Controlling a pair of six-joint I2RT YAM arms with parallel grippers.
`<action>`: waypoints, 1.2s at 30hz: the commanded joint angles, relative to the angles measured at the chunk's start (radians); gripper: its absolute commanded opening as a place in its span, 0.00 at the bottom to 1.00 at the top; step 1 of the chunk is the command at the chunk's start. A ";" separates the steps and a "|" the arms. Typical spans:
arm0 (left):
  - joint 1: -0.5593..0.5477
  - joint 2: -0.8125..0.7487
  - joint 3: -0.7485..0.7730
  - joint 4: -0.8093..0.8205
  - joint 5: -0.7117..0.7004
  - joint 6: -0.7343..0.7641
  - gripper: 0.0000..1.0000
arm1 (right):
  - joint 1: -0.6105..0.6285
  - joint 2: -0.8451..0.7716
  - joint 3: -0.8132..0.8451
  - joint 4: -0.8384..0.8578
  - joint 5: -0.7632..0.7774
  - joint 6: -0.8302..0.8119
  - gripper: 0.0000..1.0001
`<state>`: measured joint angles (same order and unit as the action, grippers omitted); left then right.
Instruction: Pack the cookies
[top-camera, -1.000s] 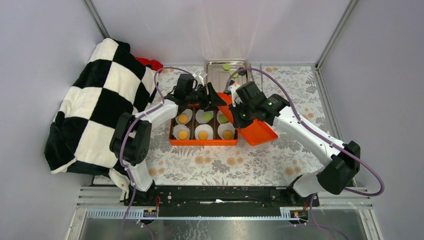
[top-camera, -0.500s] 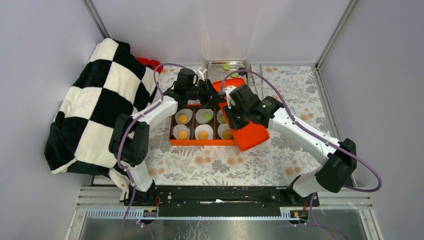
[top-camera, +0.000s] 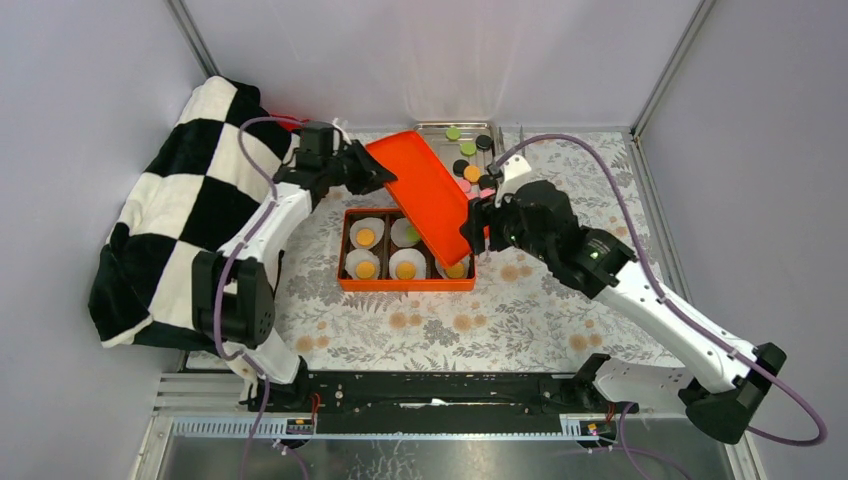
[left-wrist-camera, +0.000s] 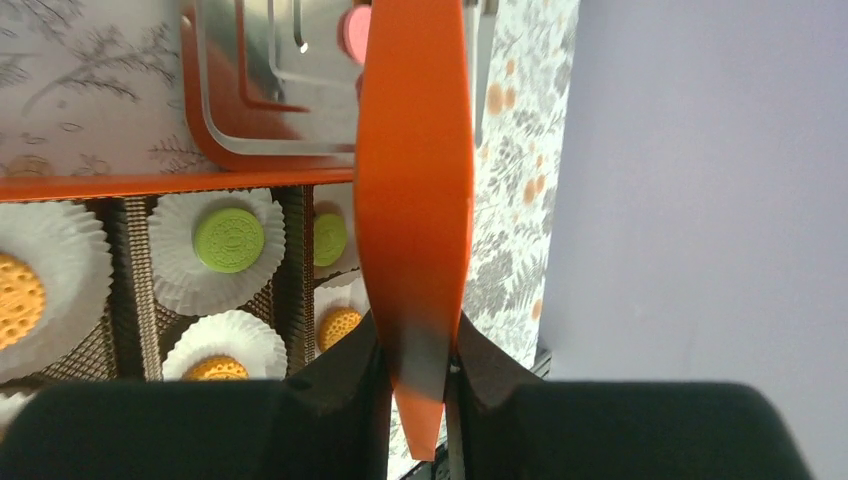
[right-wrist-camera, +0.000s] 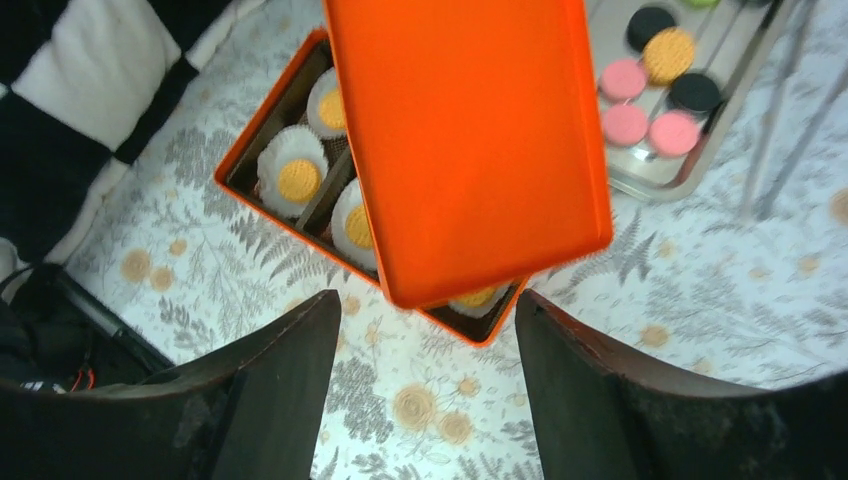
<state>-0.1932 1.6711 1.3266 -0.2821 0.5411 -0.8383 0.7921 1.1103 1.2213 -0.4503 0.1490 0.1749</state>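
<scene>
At centre of the top view, orange box (top-camera: 405, 285) on floral cloth (top-camera: 450, 330), with bare cloth open below and to the right, checkered blanket (top-camera: 190, 210) crowding the left side, and metal tray (top-camera: 428, 130) just past the upper edge. Over the box's right part, orange lid (top-camera: 425, 195), long axis running from upper left to lower right, lower end hiding the right-hand compartments. Clamped on the lid's upper-left end, left gripper (left-wrist-camera: 420, 365), pads pressed to both faces. At the lid's lower-right end, right gripper (right-wrist-camera: 425, 300), fingers spread wide, contact with the lid unclear. In the box, cookies (top-camera: 406, 269) lying flat, face up, one per white liner (left-wrist-camera: 190, 290), in two rows along the box's left-to-right length: orange and green, partly beneath the lid. On the tray, more cookies, pink, black, orange and green, near the right gripper.
</scene>
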 joint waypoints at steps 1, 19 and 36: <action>0.062 -0.124 0.027 -0.010 -0.009 -0.041 0.00 | 0.007 0.023 -0.110 0.107 -0.119 0.114 0.72; 0.219 -0.472 -0.122 -0.019 -0.025 -0.068 0.00 | -0.156 -0.073 -0.447 0.763 -0.412 0.631 0.68; 0.262 -0.204 0.181 -0.206 0.181 -0.089 0.00 | 0.177 0.052 -0.345 0.360 0.424 -0.287 0.71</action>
<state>0.0593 1.4322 1.4212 -0.4736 0.6235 -0.9062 0.8646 1.1225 0.9012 -0.1104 0.2592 0.1215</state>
